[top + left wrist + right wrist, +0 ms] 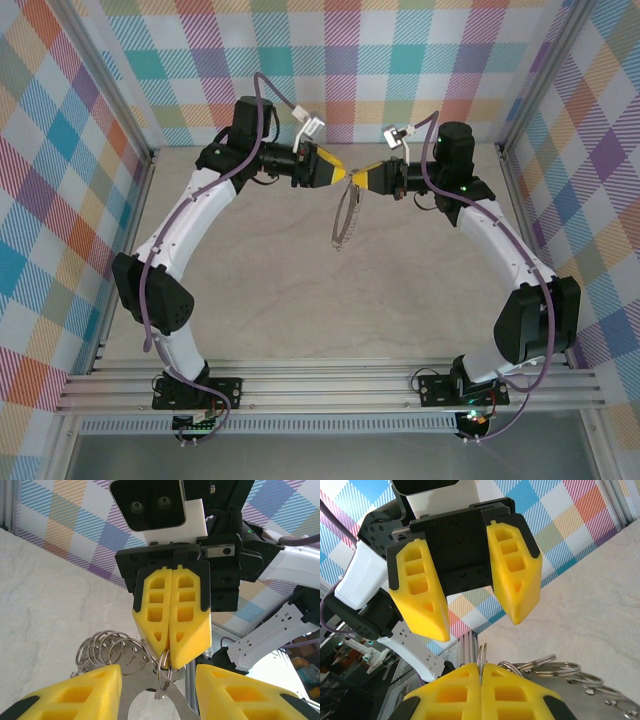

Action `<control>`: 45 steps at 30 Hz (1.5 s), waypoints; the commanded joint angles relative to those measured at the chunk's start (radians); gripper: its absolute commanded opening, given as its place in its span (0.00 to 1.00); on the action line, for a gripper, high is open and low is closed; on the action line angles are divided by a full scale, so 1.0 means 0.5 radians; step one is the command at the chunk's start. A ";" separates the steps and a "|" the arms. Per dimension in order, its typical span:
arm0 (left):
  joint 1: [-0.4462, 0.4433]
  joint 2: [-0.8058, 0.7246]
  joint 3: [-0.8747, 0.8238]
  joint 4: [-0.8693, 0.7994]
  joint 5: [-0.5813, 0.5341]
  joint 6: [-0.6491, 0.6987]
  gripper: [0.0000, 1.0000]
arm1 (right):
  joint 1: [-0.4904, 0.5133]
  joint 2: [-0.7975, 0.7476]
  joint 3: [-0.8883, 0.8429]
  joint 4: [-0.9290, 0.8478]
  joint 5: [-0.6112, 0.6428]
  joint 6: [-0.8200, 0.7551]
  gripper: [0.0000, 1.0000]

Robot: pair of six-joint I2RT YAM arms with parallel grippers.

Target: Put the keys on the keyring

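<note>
Left wrist view: mid-threading, right gripper [170,661] pinches the keyring [109,652] by a small loop [164,674]; spread left gripper [157,676] likely must grasp next.

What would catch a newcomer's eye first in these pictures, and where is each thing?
Two yellow-fingered end effectors meet tip to tip over the far middle of the pale stone-patterned table: the left end effector is open, and the right end effector is shut on a small silvery ring. Below them hangs a large thin silvery metal hoop, fringed with small rings. Bright checked walls enclose the scene.
</note>
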 commanded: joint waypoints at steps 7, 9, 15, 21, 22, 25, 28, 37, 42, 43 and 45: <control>-0.042 0.047 0.114 -0.041 0.051 0.004 0.42 | -0.006 -0.076 -0.015 0.107 -0.022 0.020 0.00; -0.042 0.052 0.111 -0.043 0.052 0.006 0.42 | -0.006 -0.076 -0.015 0.105 -0.022 0.021 0.00; -0.051 0.053 0.116 -0.048 0.064 0.008 0.37 | -0.006 -0.076 -0.018 0.104 -0.015 0.013 0.00; -0.063 0.057 0.116 -0.072 0.086 0.026 0.36 | -0.006 -0.074 -0.018 0.104 -0.011 0.012 0.00; -0.065 0.058 0.114 -0.070 0.087 0.027 0.35 | -0.006 -0.073 -0.018 0.101 -0.007 0.010 0.00; -0.069 0.058 0.117 -0.067 0.090 0.029 0.31 | -0.006 -0.073 -0.018 0.103 -0.003 0.012 0.00; -0.074 0.060 0.126 -0.070 0.092 0.029 0.30 | -0.006 -0.075 -0.021 0.103 0.000 0.011 0.00; -0.090 0.058 0.132 -0.071 0.093 0.035 0.28 | -0.006 -0.078 -0.025 0.096 0.003 0.012 0.00; -0.096 0.065 0.130 -0.092 0.106 0.053 0.22 | -0.006 -0.080 -0.025 0.091 0.012 0.001 0.00; -0.096 0.066 0.132 -0.095 0.111 0.056 0.21 | -0.006 -0.079 -0.025 0.088 0.013 0.001 0.00; -0.098 0.070 0.132 -0.106 0.125 0.066 0.19 | -0.006 -0.079 -0.025 0.087 0.016 0.000 0.00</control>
